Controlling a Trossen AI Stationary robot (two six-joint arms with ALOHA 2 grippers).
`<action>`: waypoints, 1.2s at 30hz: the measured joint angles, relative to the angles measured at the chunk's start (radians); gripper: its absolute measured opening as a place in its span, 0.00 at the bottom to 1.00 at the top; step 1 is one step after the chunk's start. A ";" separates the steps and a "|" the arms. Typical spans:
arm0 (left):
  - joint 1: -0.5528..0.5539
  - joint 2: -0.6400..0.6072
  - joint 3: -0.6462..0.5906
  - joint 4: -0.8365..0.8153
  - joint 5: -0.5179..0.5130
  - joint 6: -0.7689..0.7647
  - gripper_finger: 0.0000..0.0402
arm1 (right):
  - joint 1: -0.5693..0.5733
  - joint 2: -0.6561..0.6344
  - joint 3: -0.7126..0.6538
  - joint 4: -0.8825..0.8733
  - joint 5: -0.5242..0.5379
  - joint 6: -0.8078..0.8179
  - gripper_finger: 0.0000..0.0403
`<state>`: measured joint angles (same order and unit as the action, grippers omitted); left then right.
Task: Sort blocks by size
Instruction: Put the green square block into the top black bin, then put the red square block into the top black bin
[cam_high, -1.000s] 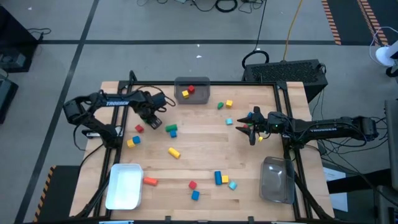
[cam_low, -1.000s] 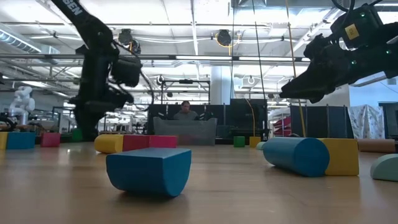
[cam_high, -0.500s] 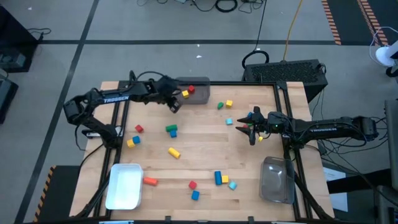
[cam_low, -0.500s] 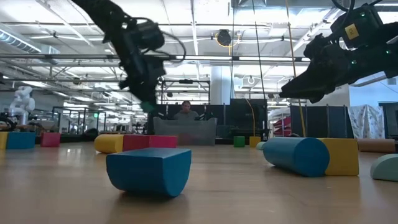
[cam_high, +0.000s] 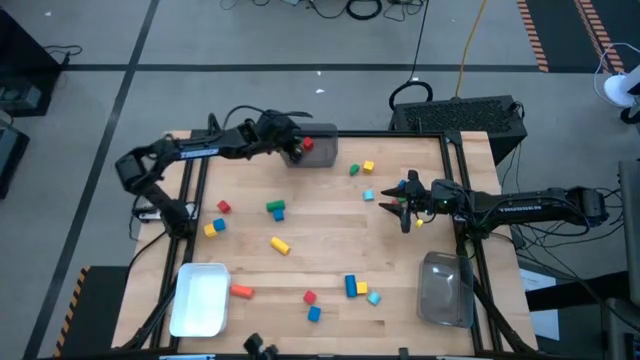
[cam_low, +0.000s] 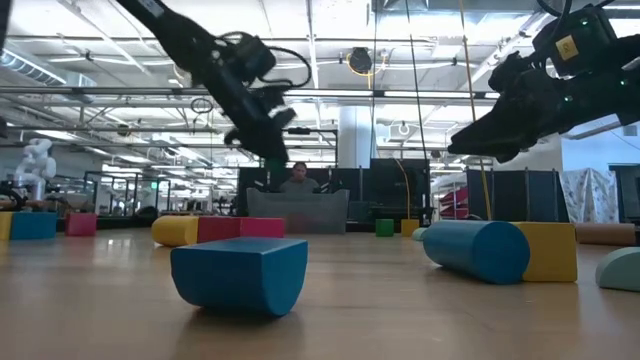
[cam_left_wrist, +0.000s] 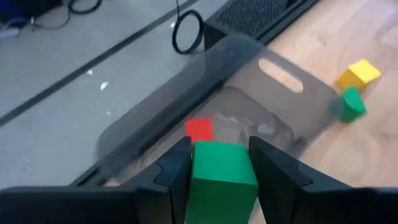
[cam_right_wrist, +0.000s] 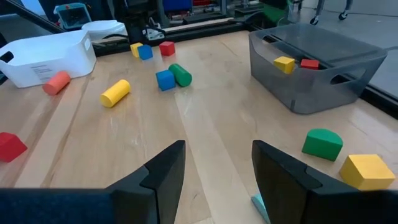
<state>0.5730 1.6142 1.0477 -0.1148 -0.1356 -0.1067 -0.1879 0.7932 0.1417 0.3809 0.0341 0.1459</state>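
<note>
At the worktop's far edge, seen from above, the left end effector (cam_high: 293, 150) hangs over the smoky translucent grey plastic bin (cam_high: 322, 157). Its wrist view shows fingers (cam_left_wrist: 176, 167) clamping a green block (cam_left_wrist: 221, 177). By the right edge, the right end effector (cam_right_wrist: 214, 171) hovers part-open, holding nothing.

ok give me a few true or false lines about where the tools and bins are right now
1. The left tool holds a green block. True.
2. That tool is over the white bin. False: it is over the grey bin at the table's far edge.
3. The grey bin is empty. False: it holds a red block and a yellow block.
4. The right tool is open and holds nothing. True.
5. The clear bin sits at the table's near right corner. True.
</note>
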 joint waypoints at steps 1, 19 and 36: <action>0.000 0.027 0.000 0.026 0.000 0.012 0.36 | 0.000 0.000 0.000 0.001 0.000 0.000 0.44; 0.069 0.212 -0.001 0.173 -0.084 0.095 0.38 | 0.000 0.000 0.000 -0.012 0.019 -0.008 0.44; 0.040 0.165 -0.002 0.173 -0.113 0.163 0.48 | 0.000 0.000 0.000 -0.013 0.021 -0.008 0.44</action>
<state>0.6132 1.7797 1.0462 0.0582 -0.2485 0.0564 -0.1880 0.7933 0.1417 0.3683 0.0547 0.1375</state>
